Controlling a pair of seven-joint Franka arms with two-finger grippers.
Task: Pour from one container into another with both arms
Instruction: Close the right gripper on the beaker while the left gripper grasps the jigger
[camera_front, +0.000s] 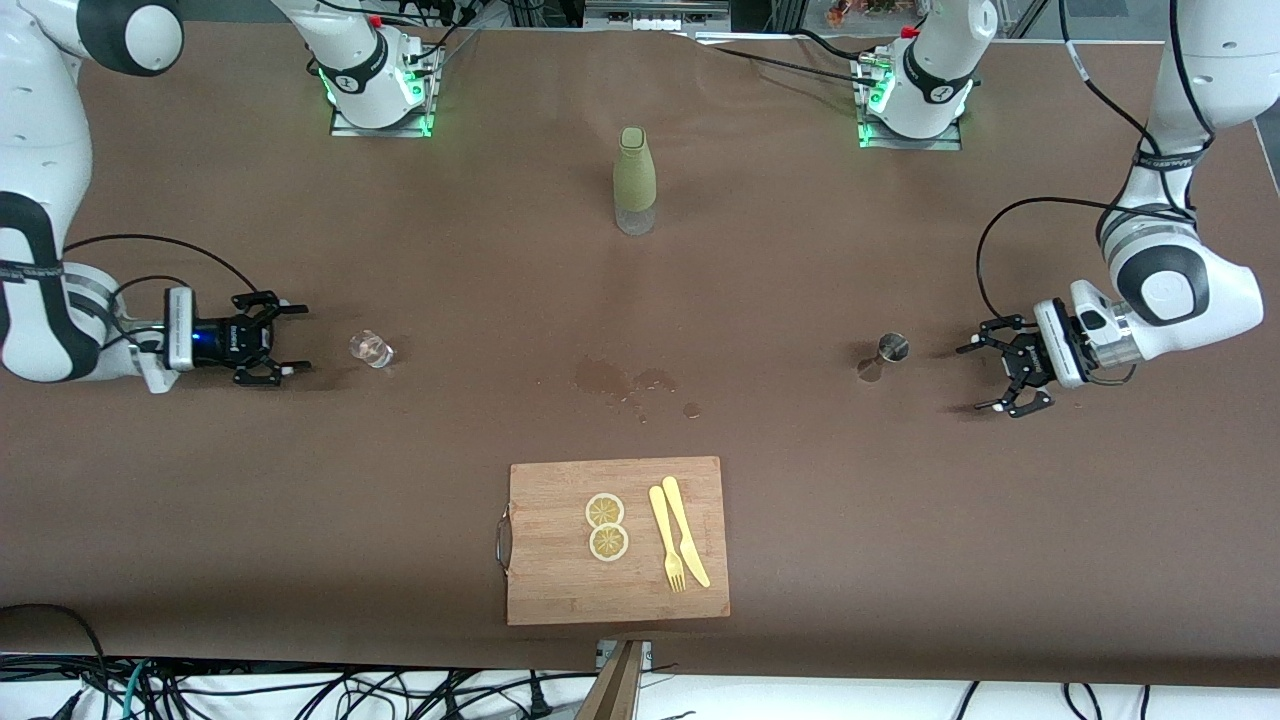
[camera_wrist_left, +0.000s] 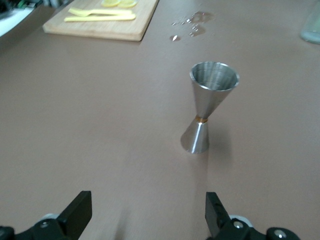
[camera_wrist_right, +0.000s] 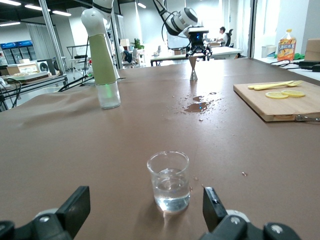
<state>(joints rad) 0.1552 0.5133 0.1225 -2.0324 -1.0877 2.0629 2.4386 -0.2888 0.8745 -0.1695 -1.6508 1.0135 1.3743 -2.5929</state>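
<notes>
Two cups stood apart on the tabletop (camera_front: 200, 500): a small glass (camera_front: 372, 348) with water just before my spread right claw (camera_front: 285, 340), a steel jigger (camera_front: 888, 352) before my spread left claw (camera_front: 985, 375). Both looked slippery; I'd grip their middles.

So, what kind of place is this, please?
Probably a robotics lab set up as a bar counter: the left gripper and right gripper flank a table holding a jigger, and desks show in the right wrist view.

Glass (camera_front: 371, 348) beside right gripper (camera_front: 285, 340), jigger (camera_front: 884, 355) beside left gripper (camera_front: 992, 376)
</notes>
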